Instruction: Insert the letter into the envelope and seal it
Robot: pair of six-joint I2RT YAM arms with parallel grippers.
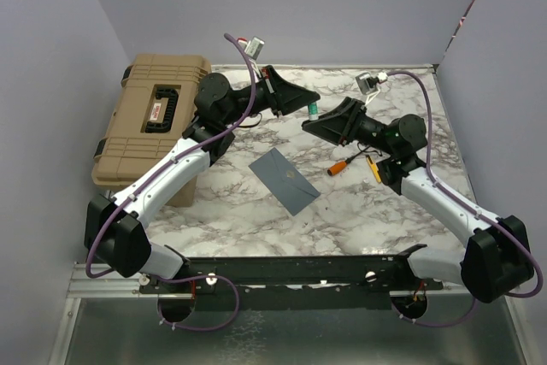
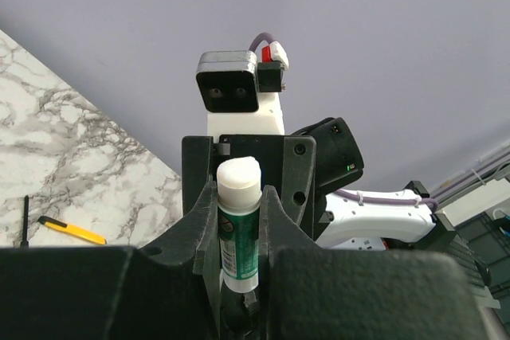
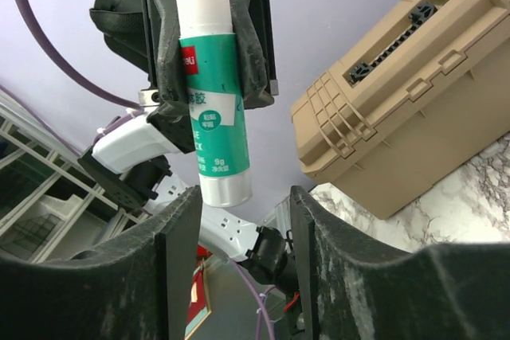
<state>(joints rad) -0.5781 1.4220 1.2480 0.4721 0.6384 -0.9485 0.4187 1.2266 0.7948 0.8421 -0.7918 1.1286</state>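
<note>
Mid-air, L jaws grip glue stick [image 3: 212, 77], prob. uncapped.

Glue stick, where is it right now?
The glue stick is mid-air at centre back of the top view, clamped in the left gripper, facing the open right gripper.

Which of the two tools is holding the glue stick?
The left tool: its fingers are clamped on the green-and-white glue stick. The right tool is open near the stick's lower end and does not grip it.
</note>
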